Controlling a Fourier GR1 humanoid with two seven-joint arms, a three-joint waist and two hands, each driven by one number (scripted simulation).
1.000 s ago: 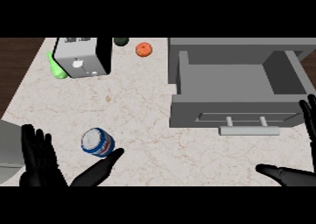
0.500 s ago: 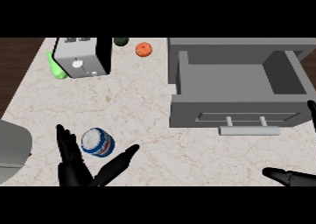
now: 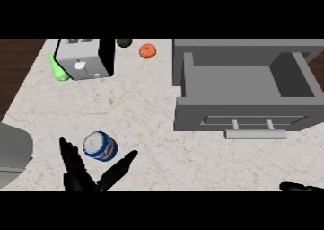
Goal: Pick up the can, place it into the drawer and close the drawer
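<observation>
Head view, grey drawer [image 3: 190,85] pulled out with nothing showing inside, blue-and-white can [image 3: 99,146] on the counter [image 3: 144,130], left hand [image 3: 91,173] spread just below it, right hand [image 3: 303,187] mostly cut off, can't tell its fingers.

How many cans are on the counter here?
1: the blue-and-white can lies on the counter's near left, just ahead of the left hand. None others visible.

My counter [image 3: 157,117] looks like pale speckled stone, smooth and matt. The drawer [image 3: 247,96] is flat matt grey. The toaster [image 3: 85,60] looks like brushed metal.
</observation>
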